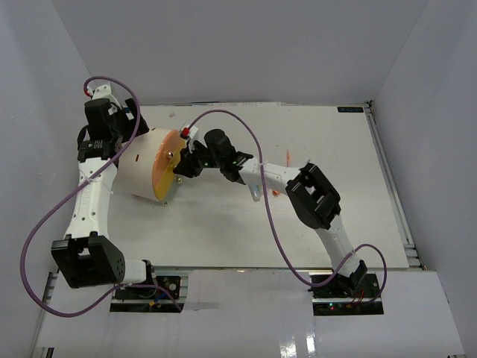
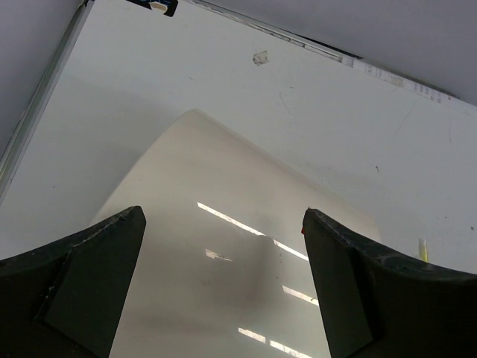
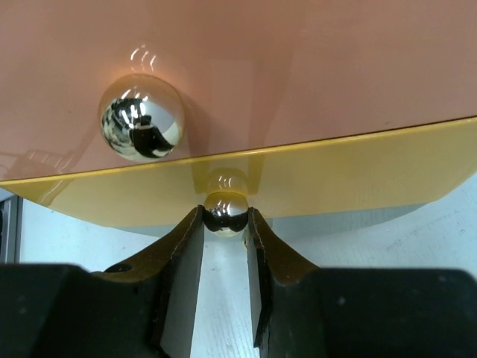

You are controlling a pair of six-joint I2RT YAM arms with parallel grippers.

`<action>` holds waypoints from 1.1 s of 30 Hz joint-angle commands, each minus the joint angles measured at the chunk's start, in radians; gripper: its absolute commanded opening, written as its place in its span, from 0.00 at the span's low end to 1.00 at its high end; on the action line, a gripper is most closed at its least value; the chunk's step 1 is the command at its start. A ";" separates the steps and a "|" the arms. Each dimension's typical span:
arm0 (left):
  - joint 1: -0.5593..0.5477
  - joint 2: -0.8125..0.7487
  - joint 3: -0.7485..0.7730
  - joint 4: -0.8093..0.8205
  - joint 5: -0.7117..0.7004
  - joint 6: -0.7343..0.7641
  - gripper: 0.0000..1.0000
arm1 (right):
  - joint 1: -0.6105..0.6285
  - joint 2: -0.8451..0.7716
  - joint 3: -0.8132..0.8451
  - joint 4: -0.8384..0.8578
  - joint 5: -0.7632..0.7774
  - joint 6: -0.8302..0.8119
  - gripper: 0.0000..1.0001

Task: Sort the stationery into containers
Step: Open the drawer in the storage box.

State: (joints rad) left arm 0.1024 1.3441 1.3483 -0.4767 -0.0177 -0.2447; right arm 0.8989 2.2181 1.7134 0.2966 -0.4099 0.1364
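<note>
the left gripper (image 2: 223, 224) hangs released, its jaws spread wide either side of the cream cylinder (image 1: 138, 170), which lies on its side at the left of the white table (image 1: 320, 224). its wall is smooth and glossy, its round orange face (image 1: 165, 165) turned right. on that face a salmon panel (image 3: 298, 60) carries a big shiny knob (image 3: 141, 117). below it a yellow panel (image 3: 358, 168) has a small knob (image 3: 226, 209), pinched by the right gripper (image 3: 224, 216).
</note>
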 commanded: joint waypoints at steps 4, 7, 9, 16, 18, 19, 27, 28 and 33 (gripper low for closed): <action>-0.004 -0.045 -0.018 0.029 0.007 -0.002 0.98 | -0.005 -0.109 -0.083 0.049 0.029 -0.015 0.08; -0.004 -0.045 -0.023 0.030 0.001 -0.001 0.98 | -0.008 -0.143 -0.138 0.058 0.034 -0.015 0.08; -0.004 -0.045 -0.029 0.033 -0.005 0.004 0.98 | -0.015 -0.173 -0.181 0.061 0.034 -0.017 0.08; -0.004 -0.043 -0.034 0.033 -0.013 0.004 0.98 | -0.035 -0.267 -0.308 0.062 0.037 -0.047 0.08; -0.004 -0.042 -0.034 0.033 -0.014 0.005 0.98 | -0.043 -0.291 -0.340 0.062 0.029 -0.050 0.08; -0.004 -0.042 -0.032 0.033 -0.014 0.007 0.98 | -0.046 -0.299 -0.351 0.062 0.029 -0.054 0.09; -0.004 -0.039 -0.034 0.035 -0.019 0.008 0.98 | -0.055 -0.360 -0.416 0.042 0.028 -0.078 0.11; -0.004 -0.040 -0.035 0.035 -0.018 0.008 0.98 | -0.055 -0.365 -0.422 0.042 0.029 -0.080 0.11; -0.004 -0.037 -0.032 0.036 -0.014 0.008 0.98 | -0.058 -0.397 -0.463 0.039 0.040 -0.089 0.12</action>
State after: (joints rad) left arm 0.1017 1.3399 1.3209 -0.4412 -0.0265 -0.2440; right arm 0.8509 1.8793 1.2671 0.3222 -0.3866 0.0742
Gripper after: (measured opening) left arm 0.979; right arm 0.320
